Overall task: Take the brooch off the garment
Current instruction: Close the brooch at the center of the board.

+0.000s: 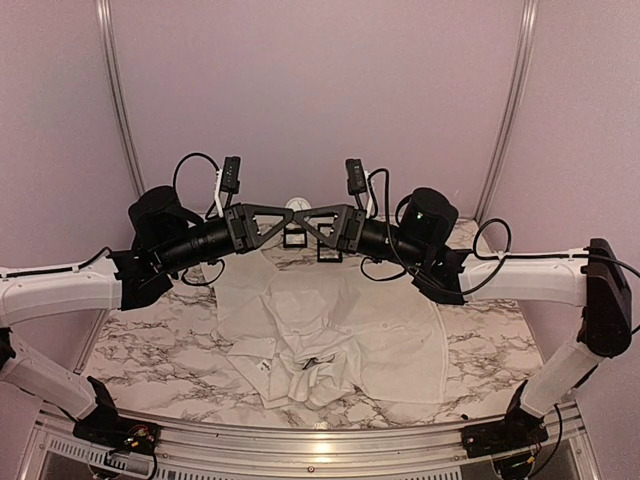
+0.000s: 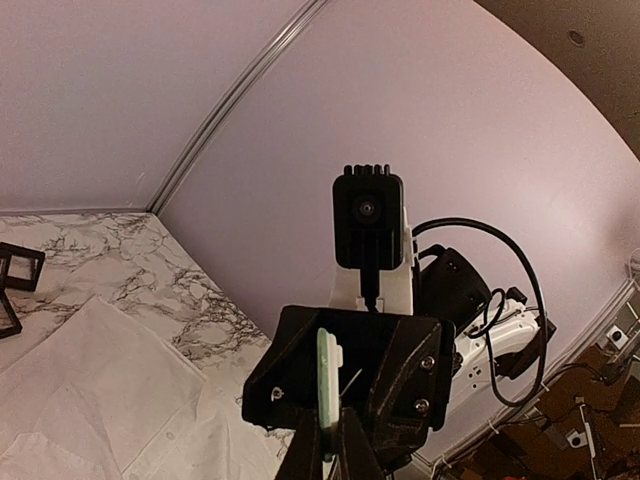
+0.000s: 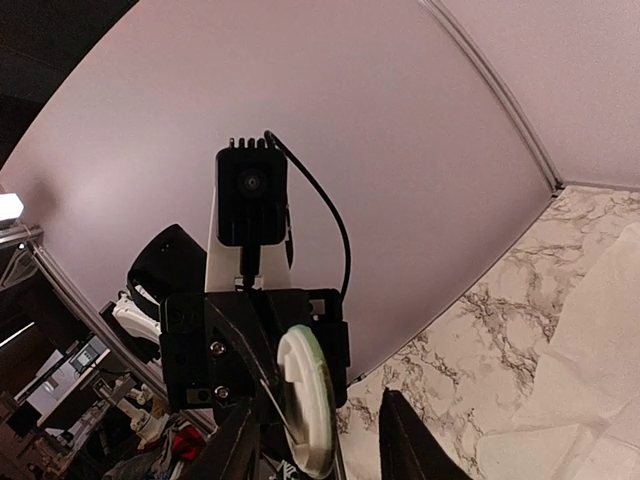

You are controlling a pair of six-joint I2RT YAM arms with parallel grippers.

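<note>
Above table [image 1: 150,350], brooch [image 3: 300,395] in left jaws, garment [image 1: 340,330] crumpled below

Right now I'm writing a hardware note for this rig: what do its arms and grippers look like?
The left arm and right arm have white boxy links, then black rounded housings, with loose black cables. The left gripper and right gripper are black, with triangular open-frame fingers and a black camera.

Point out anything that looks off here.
The shirt lies crumpled on the marble table, not flat. Above it, the left claw and right claw meet mid-air at a white disc, perhaps the brooch, clear of the cloth.
</note>
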